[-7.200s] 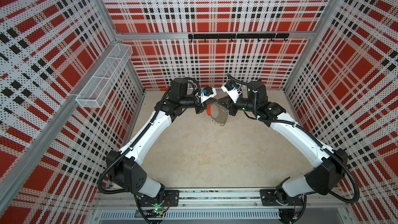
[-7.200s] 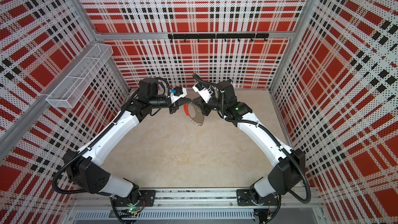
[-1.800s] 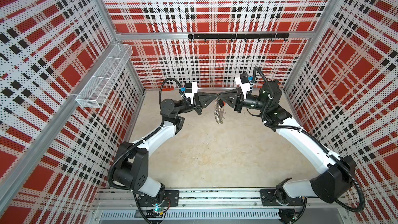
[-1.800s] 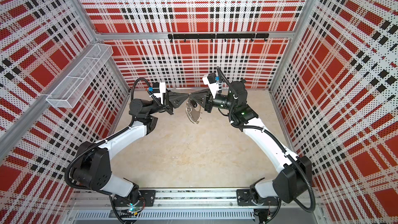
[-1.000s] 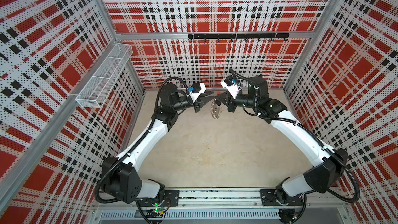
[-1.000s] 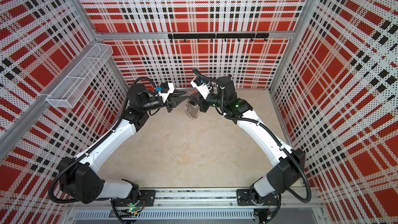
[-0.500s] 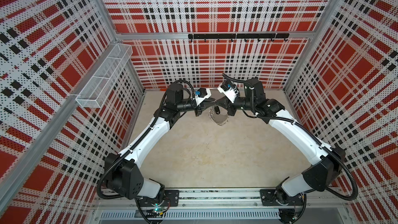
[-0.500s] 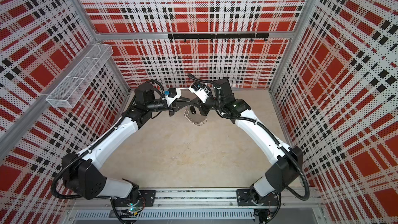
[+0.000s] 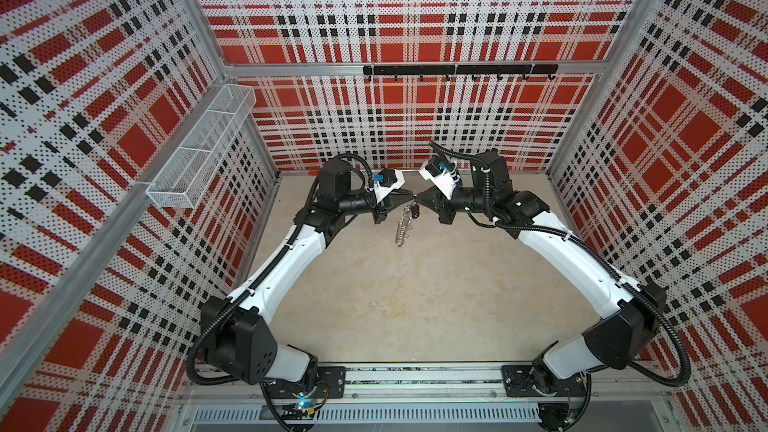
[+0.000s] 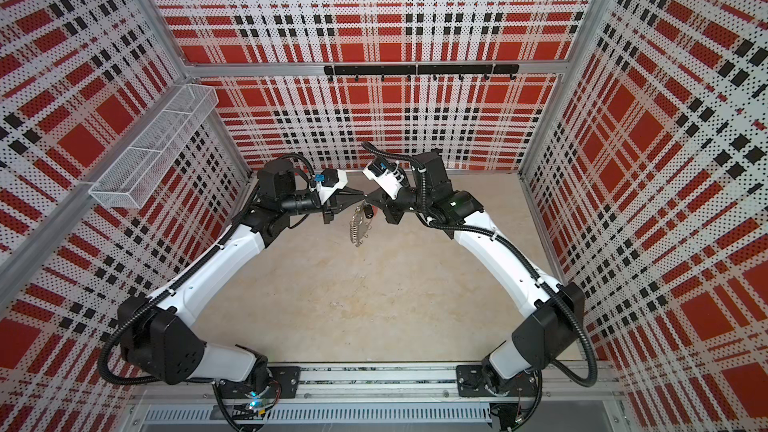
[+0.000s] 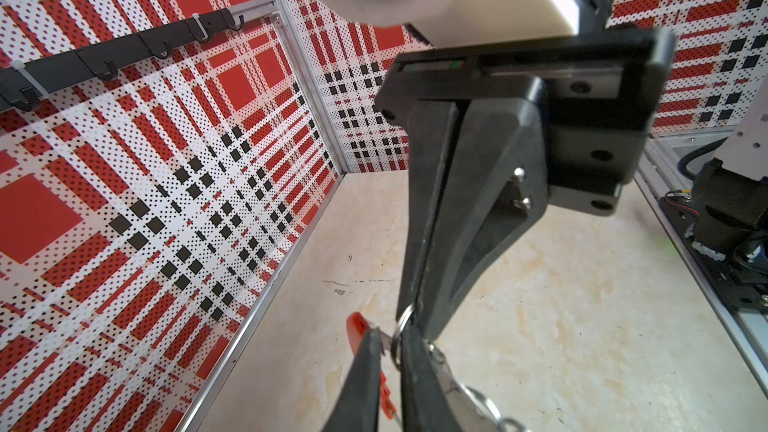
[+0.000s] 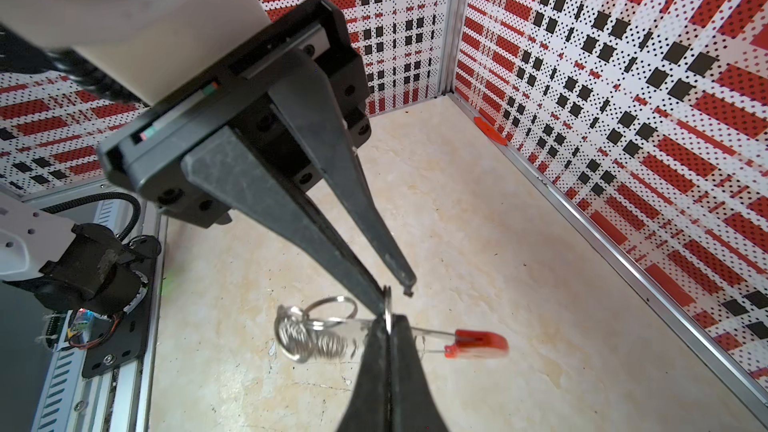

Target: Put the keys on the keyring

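Both grippers meet tip to tip above the floor near the back wall. My right gripper [image 12: 388,328] [image 9: 417,202] is shut on a small silver ring [image 12: 387,305] [image 11: 402,320]. The keyring [image 9: 401,229] [image 10: 356,229] hangs edge-on below that point. Its red sleeve [image 12: 478,342] [image 11: 356,326] and bunched silver loops [image 12: 307,338] show in the wrist views. The keys, a black fob [image 9: 414,212] [image 10: 368,213], dangle beside the hoop's top. My left gripper [image 11: 392,357] [image 9: 409,202] has a narrow gap between its fingers, which straddle the small ring and the hoop's wire.
A white wire basket [image 9: 203,147] is fixed to the left wall and a black hook rail [image 9: 457,70] to the back wall. A red disc [image 12: 490,132] lies at the base of a wall. The arms' mounting rail [image 9: 415,380] runs along the front.
The left gripper's jaws have opened slightly and its tips are still up against the right gripper's. The keyring has swung from lying open to hanging edge-on.
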`<state>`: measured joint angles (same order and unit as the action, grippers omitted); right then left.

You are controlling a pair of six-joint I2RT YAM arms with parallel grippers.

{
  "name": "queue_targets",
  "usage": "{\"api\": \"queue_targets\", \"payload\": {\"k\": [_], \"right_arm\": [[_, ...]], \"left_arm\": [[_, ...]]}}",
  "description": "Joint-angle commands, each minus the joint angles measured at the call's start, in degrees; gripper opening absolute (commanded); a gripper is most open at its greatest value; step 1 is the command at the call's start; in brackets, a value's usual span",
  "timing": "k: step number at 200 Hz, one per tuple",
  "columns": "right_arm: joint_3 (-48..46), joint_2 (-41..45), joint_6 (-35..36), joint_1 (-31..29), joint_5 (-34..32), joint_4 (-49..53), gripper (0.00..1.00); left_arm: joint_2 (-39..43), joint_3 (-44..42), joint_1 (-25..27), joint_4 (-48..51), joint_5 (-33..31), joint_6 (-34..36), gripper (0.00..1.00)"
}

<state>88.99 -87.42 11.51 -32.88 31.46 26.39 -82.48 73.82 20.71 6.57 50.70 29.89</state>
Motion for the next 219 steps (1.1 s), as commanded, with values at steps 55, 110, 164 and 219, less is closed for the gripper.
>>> {"api": "queue_targets", "payload": {"k": [55, 110, 164, 219], "right_arm": [[2.6, 0.8, 1.4, -1.7, 2.7, -1.5, 0.0], [0.8, 1.9, 1.1, -1.7, 0.8, -3.2, 0.0], [-1.6, 3.2, -0.1, -1.6, -2.2, -5.7, 0.17], [-8.3, 8.8, -9.5, 3.1, 4.7, -16.1, 0.54]], "left_arm": [[-1.6, 4.2, 0.9, 4.4, 2.8, 1.3, 0.0], [-1.3, 4.2, 0.8, 4.6, 3.9, 1.5, 0.0], [0.4, 0.5, -1.4, -8.5, 6.2, -11.1, 0.0], [0.9, -3.0, -2.0, -18.7, 5.8, -20.0, 0.0]]}}
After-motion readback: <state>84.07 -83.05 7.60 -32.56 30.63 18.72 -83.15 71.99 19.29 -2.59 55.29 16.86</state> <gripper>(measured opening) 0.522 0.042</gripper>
